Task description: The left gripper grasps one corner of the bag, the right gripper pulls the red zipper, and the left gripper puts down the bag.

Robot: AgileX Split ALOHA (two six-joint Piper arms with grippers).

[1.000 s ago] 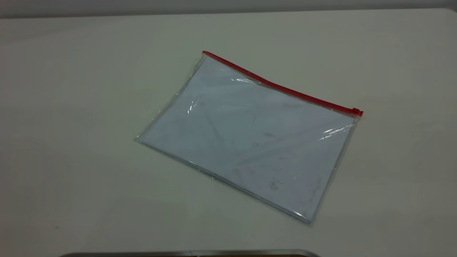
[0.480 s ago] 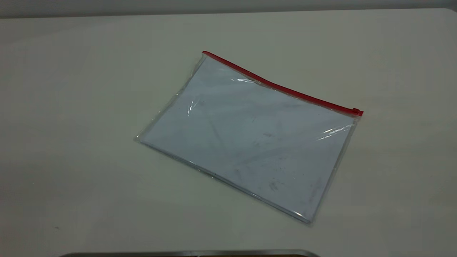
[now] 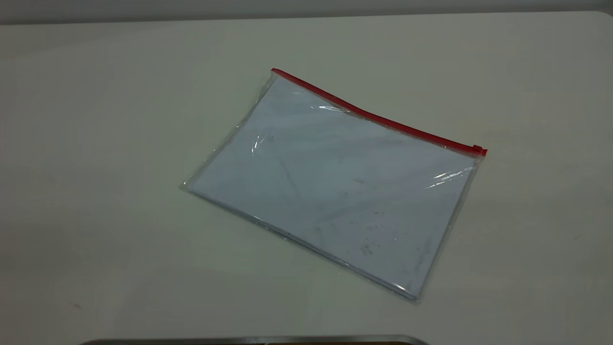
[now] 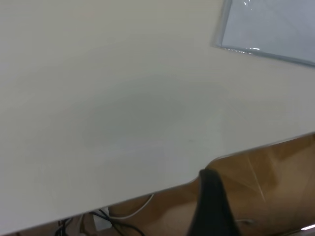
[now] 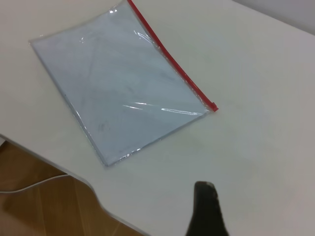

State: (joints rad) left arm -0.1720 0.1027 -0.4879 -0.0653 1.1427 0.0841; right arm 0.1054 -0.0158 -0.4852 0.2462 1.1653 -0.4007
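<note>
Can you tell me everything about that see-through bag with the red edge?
The bag is a flat, clear plastic rectangle with a pale blue-white sheet inside. It lies flat on the white table, turned at a slant. A thin red zipper runs along its far long edge, with a tiny slider at the right end. The plastic is a little wrinkled and shiny, with faint smudges. Nothing touches it except the table.

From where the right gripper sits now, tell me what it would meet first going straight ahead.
Probably bare white table first. The right gripper points just beside the slider corner of the flat clear plastic bag with its thin red zipper; depth is unclear.
</note>
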